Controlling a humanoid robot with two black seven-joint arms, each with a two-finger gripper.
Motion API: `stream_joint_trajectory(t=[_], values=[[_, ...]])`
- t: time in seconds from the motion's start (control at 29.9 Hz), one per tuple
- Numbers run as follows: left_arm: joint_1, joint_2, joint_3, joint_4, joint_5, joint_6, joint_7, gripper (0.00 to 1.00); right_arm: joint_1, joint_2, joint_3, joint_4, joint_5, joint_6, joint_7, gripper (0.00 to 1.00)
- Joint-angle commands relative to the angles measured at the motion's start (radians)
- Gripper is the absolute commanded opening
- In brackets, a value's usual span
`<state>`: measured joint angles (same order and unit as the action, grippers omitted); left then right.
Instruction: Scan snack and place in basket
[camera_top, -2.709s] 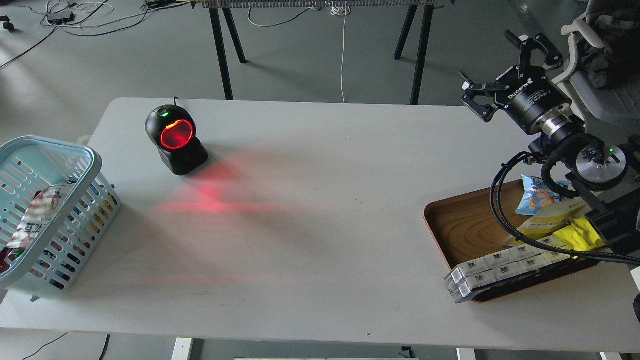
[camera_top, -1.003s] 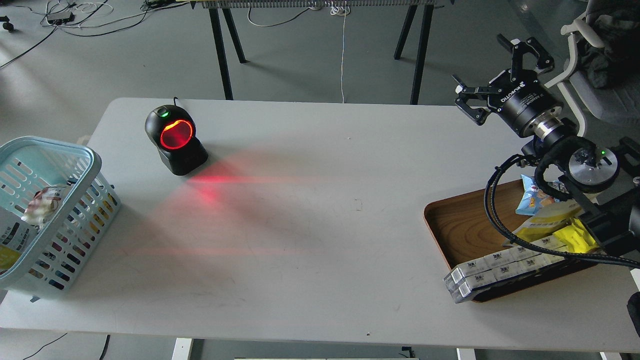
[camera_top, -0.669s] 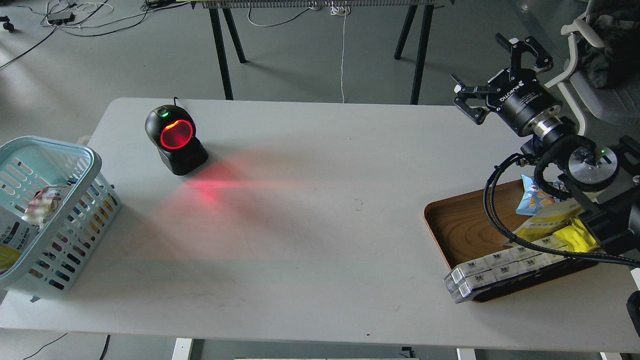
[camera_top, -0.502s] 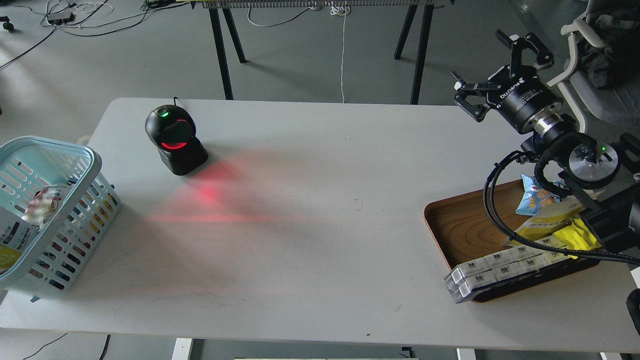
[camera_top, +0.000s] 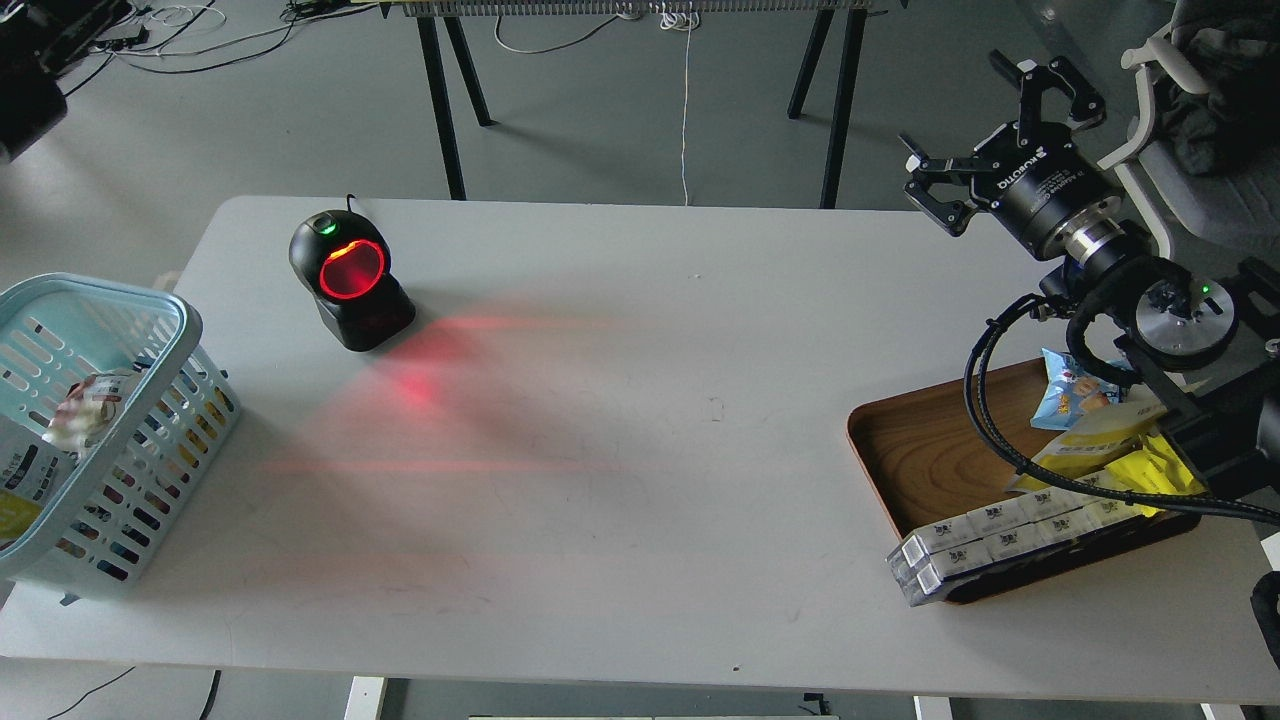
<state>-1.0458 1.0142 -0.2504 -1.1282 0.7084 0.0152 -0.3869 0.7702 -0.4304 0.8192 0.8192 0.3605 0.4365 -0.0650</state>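
The snack (camera_top: 12, 470) lies inside the basket (camera_top: 150, 300) at the counter's (camera_top: 640, 480) near left edge, showing only as a white printed face with a yellow corner low among other packets. On the near right, a wooden tray (camera_top: 930, 450) holds white boxes (camera_top: 990, 545), yellow packets and a small blue packet (camera_top: 1068, 392). Farther back on the left stands a black scanner (camera_top: 350, 280), its window glowing red and casting red light on the counter. Farthest right, the right gripper (camera_top: 985, 115) hangs above the counter's far edge, jaws spread apart and empty.
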Motion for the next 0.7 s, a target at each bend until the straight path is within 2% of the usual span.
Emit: stream_joint_trajectory(t=[0.0, 0.13, 0.33, 0.6, 0.67], values=[[0.007, -0.087, -0.017, 0.022, -0.099, -0.003, -0.006, 1.00, 0.001, -0.001, 0.001, 0.000, 0.000, -0.001, 0.002, 0.99], [0.024, -0.176, -0.017, 0.047, -0.283, -0.015, -0.020, 1.00, 0.006, -0.001, 0.001, 0.000, 0.000, -0.005, 0.001, 0.99], [0.027, -0.331, -0.044, 0.195, -0.507, -0.055, -0.038, 1.00, 0.009, -0.011, 0.003, 0.000, 0.000, -0.005, 0.001, 0.99], [0.096, -0.382, -0.145, 0.238, -0.711, -0.211, -0.023, 1.00, -0.002, -0.094, 0.011, 0.080, 0.000, -0.009, 0.002, 0.99], [0.113, -0.385, -0.159, 0.251, -0.769, -0.251, -0.004, 1.00, -0.009, -0.120, 0.014, 0.100, 0.002, -0.015, 0.007, 0.99]])
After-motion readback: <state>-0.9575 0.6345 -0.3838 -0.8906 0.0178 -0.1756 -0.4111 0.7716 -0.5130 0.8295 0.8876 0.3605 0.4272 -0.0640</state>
